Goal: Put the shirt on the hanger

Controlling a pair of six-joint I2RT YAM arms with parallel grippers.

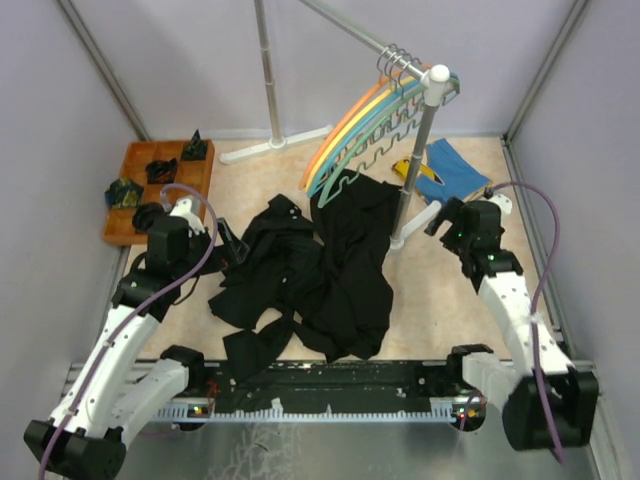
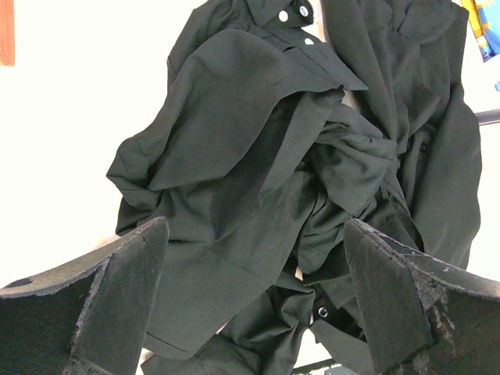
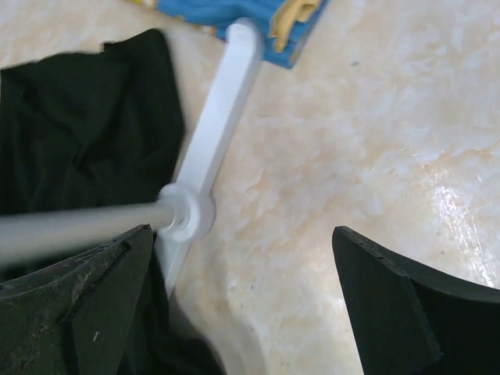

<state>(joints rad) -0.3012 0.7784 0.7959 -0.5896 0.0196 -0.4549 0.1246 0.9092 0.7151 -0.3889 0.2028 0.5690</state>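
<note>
**Left arm nearer the shirt**

Left gripper, jaws apart and empty, faces the shirt, heaped just to its right with its long axis far-to-near. Hangers hang on the rack beyond. Right gripper, jaws apart and empty, is beside the rack pole.

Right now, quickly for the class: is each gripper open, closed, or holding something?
Left gripper: open, empty, above the black clothes.
Right gripper: open, empty, near the rack pole.
</note>
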